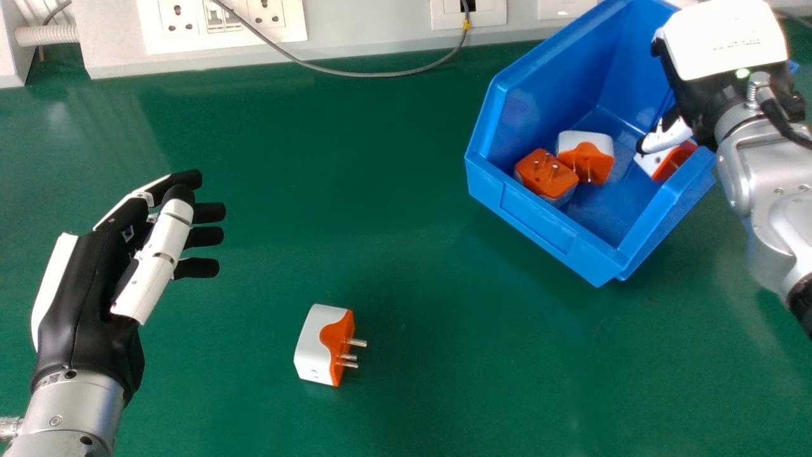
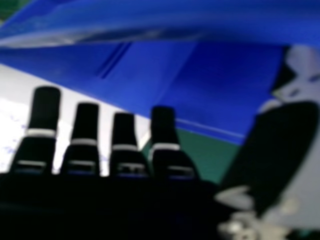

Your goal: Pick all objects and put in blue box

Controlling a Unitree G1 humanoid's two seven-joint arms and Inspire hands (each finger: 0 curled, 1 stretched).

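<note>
My left hand (image 1: 82, 285) is held at the left of the head view, its fingers relaxed and empty. My right hand (image 1: 720, 51) is over the right side of the blue box (image 1: 539, 225), thumb pointing into it. A white-and-orange plug adapter (image 1: 316, 346) lies on the green table with its pins facing right. Inside the box are an orange adapter with pins up (image 1: 547, 174), a white-and-orange one (image 1: 587, 155) touching it, and another (image 1: 674, 162) partly behind the right thumb. In the right hand view, my right hand (image 2: 163, 125) has straight fingers near the blue box wall (image 2: 225, 85).
White wall panels with sockets (image 1: 222, 19) stand along the table's back edge. A grey cable (image 1: 380, 74) hangs in a loop in front of them. The green table (image 1: 342, 158) stretches between the left hand and the box.
</note>
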